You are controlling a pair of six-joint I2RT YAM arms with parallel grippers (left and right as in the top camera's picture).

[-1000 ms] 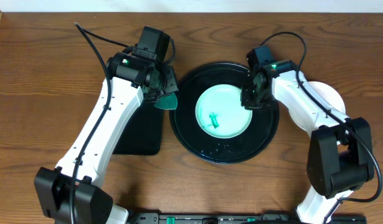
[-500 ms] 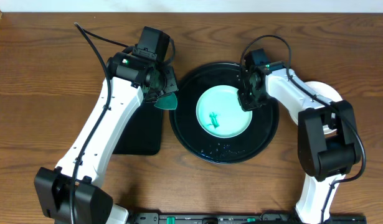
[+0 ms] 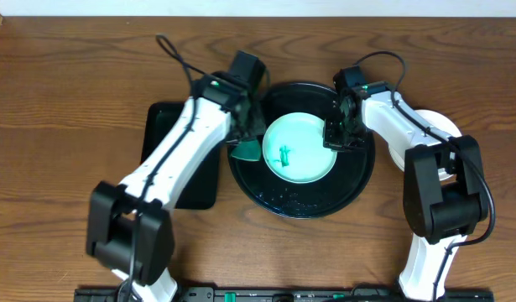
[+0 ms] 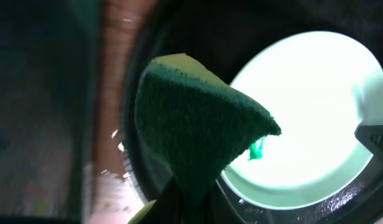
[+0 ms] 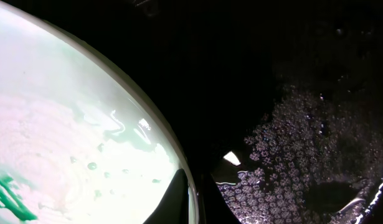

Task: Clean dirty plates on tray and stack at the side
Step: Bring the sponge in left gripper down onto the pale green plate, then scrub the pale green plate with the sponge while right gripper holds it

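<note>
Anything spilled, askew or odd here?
Green smear sits left of centre on the mint plate, and bubbly water beads spot the black tray, mostly toward its near edge. Both fit a wash in progress; nothing looks tipped or broken.

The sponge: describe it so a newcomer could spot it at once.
Find the big round black tray mid-table. At its left rim the left gripper holds the sponge: a dark green wedge with a pale yellow edge. It is rough, unlike the glossy mint plate beside it.
</note>
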